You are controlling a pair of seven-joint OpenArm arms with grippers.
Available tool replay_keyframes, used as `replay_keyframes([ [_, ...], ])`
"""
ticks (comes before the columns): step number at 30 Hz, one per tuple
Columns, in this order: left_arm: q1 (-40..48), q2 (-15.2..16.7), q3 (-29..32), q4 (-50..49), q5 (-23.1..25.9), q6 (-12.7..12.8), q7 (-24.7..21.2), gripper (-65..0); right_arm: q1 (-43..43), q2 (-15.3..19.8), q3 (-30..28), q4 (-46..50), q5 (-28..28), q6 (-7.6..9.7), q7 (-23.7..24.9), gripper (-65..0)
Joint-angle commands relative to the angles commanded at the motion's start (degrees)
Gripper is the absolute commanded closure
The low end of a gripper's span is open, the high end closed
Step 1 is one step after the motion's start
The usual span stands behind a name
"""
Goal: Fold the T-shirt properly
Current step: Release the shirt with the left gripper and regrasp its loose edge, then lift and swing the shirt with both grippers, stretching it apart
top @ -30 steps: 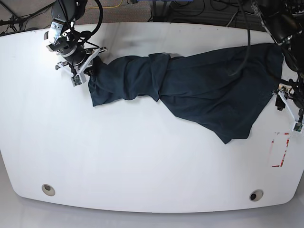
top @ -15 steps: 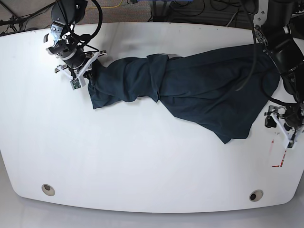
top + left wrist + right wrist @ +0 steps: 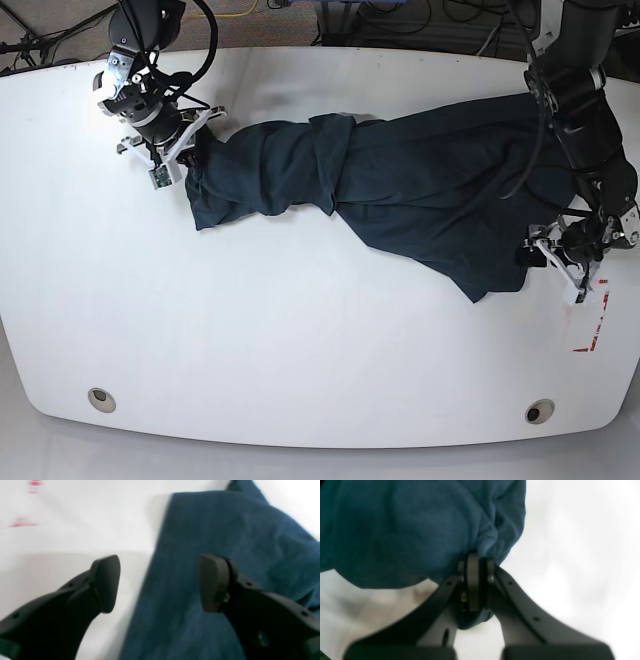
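Sliding in from the table's (image 3: 300, 340) side edge over the last second, the left gripper (image 3: 158, 582) is now sitting at the lower hem corner of the T-shirt (image 3: 420, 190), its 2 fingers (image 3: 106, 582) spread wide with one over bare table and the other over blurred navy cloth. Across the table, the right gripper (image 3: 477, 580) is pinching a bunched fold of the shirt's other end, jaws pressed together. The garment is lying stretched and wrinkled across the tabletop, its collar hidden in the folds.
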Motion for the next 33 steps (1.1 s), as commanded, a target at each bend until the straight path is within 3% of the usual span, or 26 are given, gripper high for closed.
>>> replay_keyframes([
  [7,-0.44,0.35,4.84,-0.97,-0.35,0.00,-0.44,-44.7,0.35,-0.09,0.00,-0.62,0.00,0.00,0.00,0.0],
  [11,-0.44,2.81,4.92,-0.88,-0.26,0.00,-0.18,-44.7,0.70,-0.09,0.00,-0.62,0.00,0.00,0.00,0.0],
  [18,-0.44,3.52,4.92,-0.44,-0.35,0.00,1.49,-44.2,0.79,-0.18,0.00,-0.62,0.00,0.00,0.00,0.0],
  [22,-0.44,4.40,4.92,-0.44,-0.18,0.00,1.14,-32.4,0.79,-0.09,0.00,-0.62,0.00,0.00,0.00,0.0],
  [28,-0.26,4.40,4.84,-0.97,0.09,0.00,-1.32,0.0,0.79,0.00,0.00,-0.62,0.00,0.00,0.00,0.0],
  [33,2.02,4.48,4.92,0.00,0.00,0.00,-2.46,0.0,1.58,-0.09,0.00,-0.62,0.00,0.00,0.00,0.0],
])
